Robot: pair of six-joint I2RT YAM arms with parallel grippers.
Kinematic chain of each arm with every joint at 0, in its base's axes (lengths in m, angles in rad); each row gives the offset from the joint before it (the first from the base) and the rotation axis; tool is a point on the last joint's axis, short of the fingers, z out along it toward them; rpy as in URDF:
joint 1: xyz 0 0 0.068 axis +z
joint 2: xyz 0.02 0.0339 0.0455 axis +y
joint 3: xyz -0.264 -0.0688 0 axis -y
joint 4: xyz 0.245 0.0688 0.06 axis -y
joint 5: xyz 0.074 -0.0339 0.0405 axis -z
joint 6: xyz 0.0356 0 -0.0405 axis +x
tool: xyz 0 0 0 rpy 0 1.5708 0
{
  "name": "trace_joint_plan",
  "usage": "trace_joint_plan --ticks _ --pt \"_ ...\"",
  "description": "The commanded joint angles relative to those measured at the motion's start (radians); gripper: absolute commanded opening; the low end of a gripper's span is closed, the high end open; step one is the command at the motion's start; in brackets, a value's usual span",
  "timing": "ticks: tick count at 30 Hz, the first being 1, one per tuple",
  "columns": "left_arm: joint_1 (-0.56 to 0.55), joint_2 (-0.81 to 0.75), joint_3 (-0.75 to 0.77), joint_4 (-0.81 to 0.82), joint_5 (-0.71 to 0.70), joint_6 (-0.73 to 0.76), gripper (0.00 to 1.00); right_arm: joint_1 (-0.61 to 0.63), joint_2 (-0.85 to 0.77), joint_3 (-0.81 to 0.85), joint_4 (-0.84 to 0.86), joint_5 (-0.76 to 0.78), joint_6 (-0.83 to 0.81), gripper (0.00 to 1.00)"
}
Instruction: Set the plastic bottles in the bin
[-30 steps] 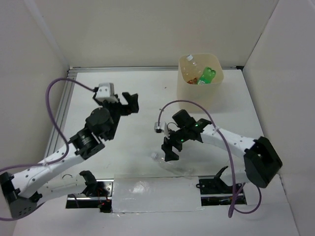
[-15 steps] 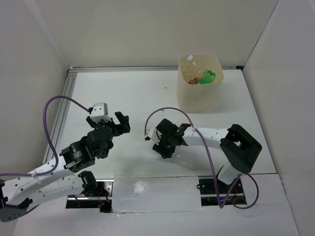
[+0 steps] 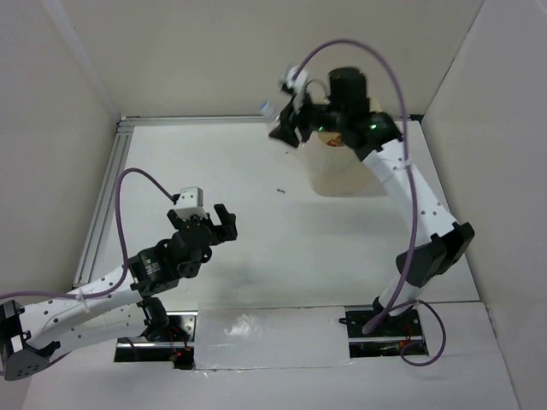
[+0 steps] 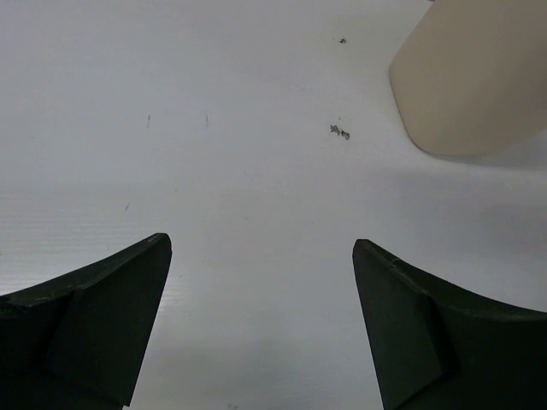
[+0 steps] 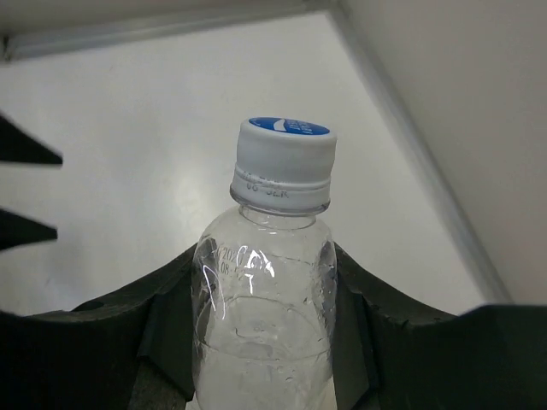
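Right claw (image 3: 289,126): We see it closed on a clear plastic bottle with a white cap (image 5: 265,307). One black finger (image 5: 102,342) presses each side of the bottle's body, below the shoulder.
Held bottle: It stands upright between the fingers in the right wrist view. The neck and cap rise free above them, and the cap has a blue top.
Bottle's place: The right arm holds it up off the white worktop (image 3: 256,171). From above it sits just left of the tall beige plastic bin (image 3: 342,175), with its cap pointing away from the bin.
Bin: It stands at the far right of the worktop, near the back wall. The right arm crosses over its rim, so we cannot make out what lies inside.
Left claw (image 3: 220,224): It is spread wide and grips nothing. In the left wrist view we see only bare worktop between its two dark fingers (image 4: 94,316).
Left claw's place: It is over the near-left part of the worktop, well apart from the bin and the held bottle.
Left wrist view: The bin's lower corner shows at the upper right, and a small dark speck (image 4: 340,131) lies on the worktop near it.
Cables: A purple cable (image 3: 128,196) loops above each arm.
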Motion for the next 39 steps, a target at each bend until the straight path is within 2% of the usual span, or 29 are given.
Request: trace_joint_plan --ticks 1,2,4,9,12,17,20,21,22,23,24,25,27,28,35,39 --pt "-0.005 0.016 -0.022 0.098 0.019 -0.044 1.00 -0.135 0.036 0.182 0.044 -0.164 0.128 0.06" --pt "-0.005 0.031 -0.022 0.107 0.029 -0.044 1.00 -0.171 0.036 0.244 0.104 -0.184 0.162 0.06" --pt "-0.015 0.043 -0.022 0.116 0.041 -0.044 1.00 -0.264 0.048 0.260 0.191 -0.198 0.268 0.07" --pt "-0.015 0.073 -0.041 0.178 0.070 -0.023 1.00 -0.430 0.048 0.106 0.580 -0.169 0.430 0.07" --pt "-0.015 0.111 -0.041 0.204 0.081 -0.012 1.00 -0.498 0.143 0.096 0.691 -0.193 0.506 0.07" --pt "-0.015 0.122 -0.041 0.213 0.099 -0.024 1.00 -0.524 0.243 0.075 0.756 -0.213 0.582 0.09" --pt "-0.015 0.131 -0.041 0.213 0.108 -0.054 1.00 -0.524 0.283 0.104 0.706 -0.238 0.554 0.18" --pt "-0.015 0.131 -0.051 0.202 0.108 -0.064 1.00 -0.512 0.283 0.095 0.675 -0.238 0.535 0.37" --pt "-0.015 0.131 -0.051 0.192 0.108 -0.074 1.00 -0.512 0.283 0.095 0.661 -0.238 0.517 0.47" --pt "-0.015 0.131 -0.051 0.192 0.108 -0.075 1.00 -0.512 0.283 0.083 0.649 -0.247 0.504 0.52" --pt "-0.015 0.119 -0.061 0.192 0.108 -0.085 1.00 -0.512 0.292 0.073 0.627 -0.257 0.492 0.64" --pt "-0.015 0.119 -0.061 0.192 0.108 -0.085 1.00 -0.512 0.292 0.063 0.617 -0.258 0.492 0.64" --pt "-0.015 0.110 -0.061 0.192 0.108 -0.085 1.00 -0.521 0.270 0.062 0.595 -0.274 0.468 0.95" --pt "-0.015 0.109 -0.061 0.182 0.108 -0.085 1.00 -0.521 0.260 0.062 0.572 -0.274 0.457 1.00" --pt "-0.015 0.140 -0.039 0.234 0.119 -0.029 1.00 -0.591 0.173 0.118 0.495 -0.313 0.446 1.00" --pt "-0.015 0.195 -0.019 0.268 0.151 -0.002 1.00 -0.611 0.107 0.043 0.495 -0.325 0.432 1.00"
